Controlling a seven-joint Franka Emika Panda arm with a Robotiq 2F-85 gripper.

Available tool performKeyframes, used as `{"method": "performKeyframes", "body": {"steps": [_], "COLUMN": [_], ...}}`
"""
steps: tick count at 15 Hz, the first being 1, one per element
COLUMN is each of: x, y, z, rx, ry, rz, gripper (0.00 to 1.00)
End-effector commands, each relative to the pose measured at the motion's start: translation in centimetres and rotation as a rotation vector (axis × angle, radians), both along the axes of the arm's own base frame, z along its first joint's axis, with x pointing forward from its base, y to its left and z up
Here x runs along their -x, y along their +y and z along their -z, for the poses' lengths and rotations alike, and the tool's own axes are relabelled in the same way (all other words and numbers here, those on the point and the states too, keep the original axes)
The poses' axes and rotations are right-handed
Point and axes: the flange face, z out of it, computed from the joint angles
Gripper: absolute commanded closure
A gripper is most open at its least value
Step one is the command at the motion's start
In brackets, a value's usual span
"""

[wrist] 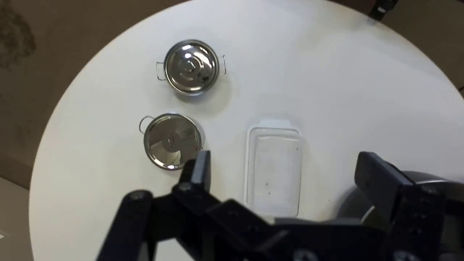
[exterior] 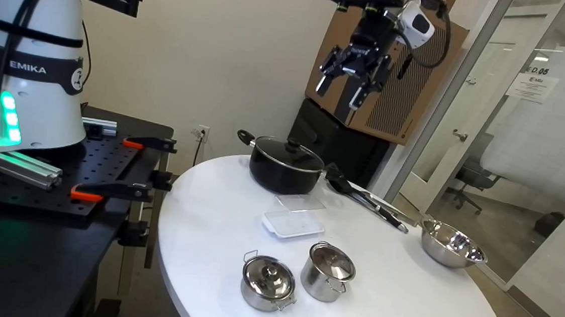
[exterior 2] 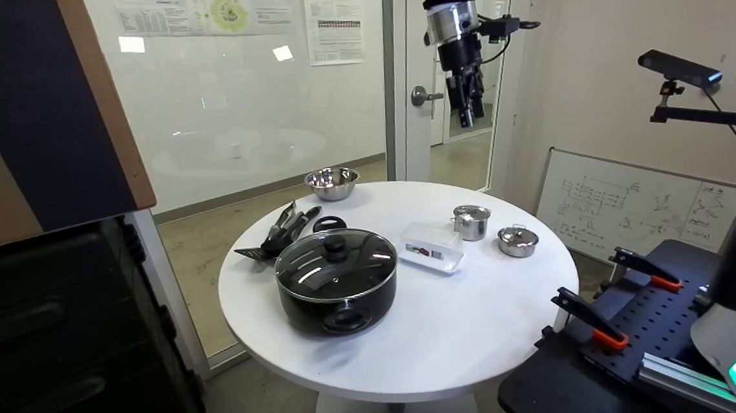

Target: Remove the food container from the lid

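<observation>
The food container is a clear rectangular tub that sits on the whitish lid. In the exterior views the container (exterior: 301, 203) (exterior 2: 433, 235) rises above the lid (exterior: 284, 232) (exterior 2: 425, 264); a small red and black mark shows at its side. In the wrist view the container (wrist: 277, 174) lies over the lid, whose rim and end tab (wrist: 275, 124) stick out at the top and left. My gripper (exterior: 339, 94) (exterior 2: 471, 114) (wrist: 284, 168) is open and empty, high above the table. In the wrist view its body hides the container's near end.
A black lidded pot (exterior: 286, 171) (exterior 2: 338, 286) stands close beside the container. Two small lidded steel pots (exterior: 268, 283) (exterior: 328, 272) stand on its opposite side. Black utensils (exterior: 365, 200) and a steel bowl (exterior: 452, 245) lie farther along the round white table (exterior: 392, 298).
</observation>
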Motion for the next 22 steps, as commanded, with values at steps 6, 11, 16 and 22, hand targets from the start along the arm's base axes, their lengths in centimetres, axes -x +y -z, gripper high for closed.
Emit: {"method": "performKeyframes", "body": {"steps": [6, 11, 16, 22], "x": [-1.7, -0.9, -0.7, -0.3], "y": [0.7, 0.7, 0.9, 2.2], "z": [8.3, 9.2, 9.6, 16.7], "rx": [0.028, 0.028, 0.028, 0.055], "ry": [-0.014, 0.044, 0.038, 0.075], "rz": [0.152, 0.144, 0.138, 0.068], "gripper": [0.00, 0.00, 0.00, 0.00]}}
